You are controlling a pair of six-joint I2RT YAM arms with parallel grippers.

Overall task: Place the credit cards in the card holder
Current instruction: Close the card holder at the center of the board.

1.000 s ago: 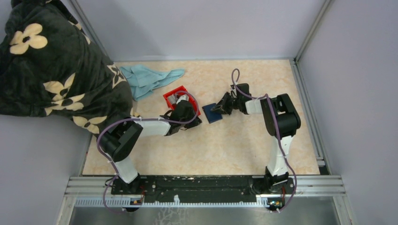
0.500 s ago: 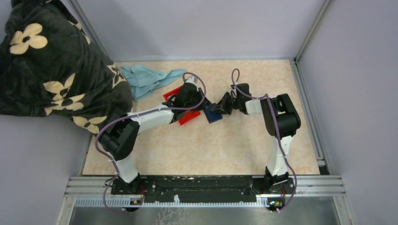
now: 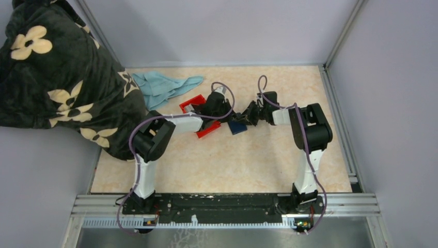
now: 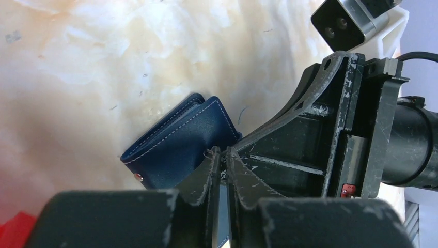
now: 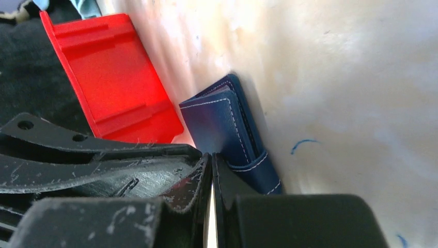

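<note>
Two grippers met over the wallet (image 3: pixel 237 127), which lay on the marbled table (image 3: pixel 248 165) near its middle. It sat just to the right of the red bin (image 5: pixel 119 82), with a sliver of table between them. The wallet was folded, navy with pale stitching, and its layers gaped a little along one edge. A small metal stud showed at one corner in the left wrist view.

The left gripper (image 4: pixel 221 157) hung close over the wallet, pointing down at it. Its jaws stood almost together, the tips leaving only a narrow slit. Farther back in that slit a pale bluish-grey strip (image 4: pixel 223 217) showed. What it was, and whether the jaws were clamped on it, could not be told.

The right gripper (image 5: pixel 212 157) came in from the opposite side. Its fingers were drawn together with no more than a hairline of light between them. The tips sat at the wallet's edge, against the cover, and the left wrist view showed one scuffed black finger resting on the wallet's far corner. Whether they pinched a flap or only pressed on it could not be told.

A crumpled light blue cloth (image 3: pixel 162 88) lay at the far left of the table. A dark blanket (image 3: pixel 51 67) with cream flowers was heaped over the table's left edge.
</note>
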